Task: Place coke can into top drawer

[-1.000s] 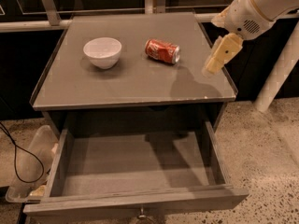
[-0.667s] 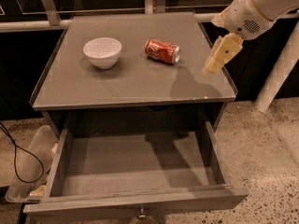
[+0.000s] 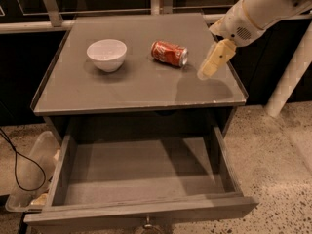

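The red coke can point(image 3: 169, 53) lies on its side on the grey cabinet top point(image 3: 136, 82), right of centre. The top drawer point(image 3: 141, 172) is pulled wide open below, with nothing lying on its flat bottom; its metal pull point(image 3: 147, 224) shows at the bottom edge. My gripper point(image 3: 208, 68) hangs from the white arm at the upper right, above the cabinet top's right side. It is a short way right of the can and not touching it. It holds nothing.
A white bowl point(image 3: 107, 54) stands upright on the cabinet top left of the can. A clear plastic bin point(image 3: 30, 179) and a black cable point(image 3: 17, 167) lie on the floor at the left. A white pole point(image 3: 290, 72) leans at the right.
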Robot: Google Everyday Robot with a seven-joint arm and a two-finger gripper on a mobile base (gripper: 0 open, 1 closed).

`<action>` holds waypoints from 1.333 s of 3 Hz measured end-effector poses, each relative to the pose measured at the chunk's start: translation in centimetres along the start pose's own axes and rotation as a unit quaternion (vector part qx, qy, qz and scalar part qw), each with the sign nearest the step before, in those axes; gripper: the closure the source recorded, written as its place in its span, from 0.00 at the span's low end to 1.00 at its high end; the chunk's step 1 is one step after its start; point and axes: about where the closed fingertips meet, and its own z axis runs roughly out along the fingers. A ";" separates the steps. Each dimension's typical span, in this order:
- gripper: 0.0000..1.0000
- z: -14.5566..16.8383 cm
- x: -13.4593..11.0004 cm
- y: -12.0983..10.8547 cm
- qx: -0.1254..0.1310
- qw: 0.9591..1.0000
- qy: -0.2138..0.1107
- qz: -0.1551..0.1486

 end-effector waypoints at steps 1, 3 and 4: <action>0.00 3.8 -0.6 -2.2 -0.027 0.999 -0.031 0.024; 0.00 9.3 -1.0 -6.3 -0.057 0.991 -0.082 0.086; 0.00 10.4 -2.7 -7.4 -0.059 0.989 -0.101 0.089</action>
